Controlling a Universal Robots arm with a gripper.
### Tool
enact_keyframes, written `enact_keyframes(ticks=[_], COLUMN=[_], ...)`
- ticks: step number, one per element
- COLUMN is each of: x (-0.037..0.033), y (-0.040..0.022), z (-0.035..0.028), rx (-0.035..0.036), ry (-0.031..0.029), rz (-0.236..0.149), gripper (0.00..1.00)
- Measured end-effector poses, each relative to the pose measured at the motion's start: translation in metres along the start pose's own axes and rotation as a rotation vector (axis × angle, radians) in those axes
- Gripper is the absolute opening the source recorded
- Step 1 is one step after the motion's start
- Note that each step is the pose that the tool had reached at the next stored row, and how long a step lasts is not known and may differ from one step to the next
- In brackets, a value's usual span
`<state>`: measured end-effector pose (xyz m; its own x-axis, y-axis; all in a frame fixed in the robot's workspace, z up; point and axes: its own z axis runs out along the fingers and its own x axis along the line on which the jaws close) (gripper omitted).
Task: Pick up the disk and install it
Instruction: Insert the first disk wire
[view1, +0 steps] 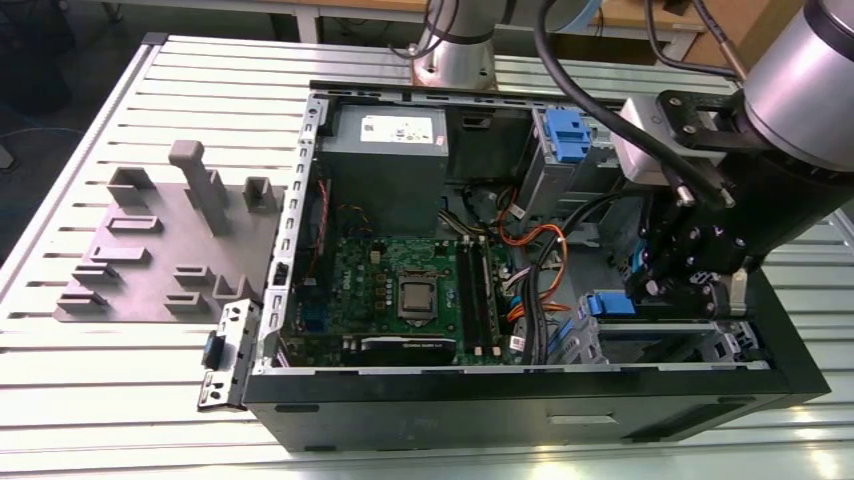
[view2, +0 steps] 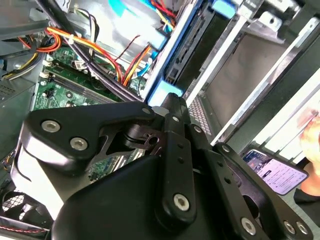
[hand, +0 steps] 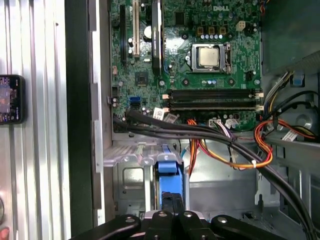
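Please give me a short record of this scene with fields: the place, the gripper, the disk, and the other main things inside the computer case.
place: open computer case lying on a slatted metal table
gripper: gripper is down inside the case at the drive bay, on the exterior view's right
disk: disk with its blue bracket stands edge-up in the drive bay, right in front of the gripper
grip state: shut
board: green motherboard in the middle of the case
power supply: grey box at the far end of the case
cables: orange and black cables running across above the bay

Cable bundle (hand: 210, 132) crosses beside the drive cage (hand: 131, 176), crowding the end effector (view1: 687, 285) inside the case (view1: 534, 405).
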<state>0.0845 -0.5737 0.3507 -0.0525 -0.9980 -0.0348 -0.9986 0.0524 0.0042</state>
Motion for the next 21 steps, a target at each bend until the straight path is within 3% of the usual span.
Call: enact_keyframes(ticks=[7,11,17,21], x=[-0.0015,-0.0021,-0.0021,-0.0023], y=[-0.0272,-0.0394,-0.0402,-0.0402], z=[0.0001,0.0003,-0.0001,-0.0049], rx=[-0.0124,-0.0188,-0.0196,-0.0196], ry=[0.0007,0.0010,0.0011,0.0011], rz=[0.000,0.001,0.000,0.000], gripper=[0.11,0.11,0.11,0.11])
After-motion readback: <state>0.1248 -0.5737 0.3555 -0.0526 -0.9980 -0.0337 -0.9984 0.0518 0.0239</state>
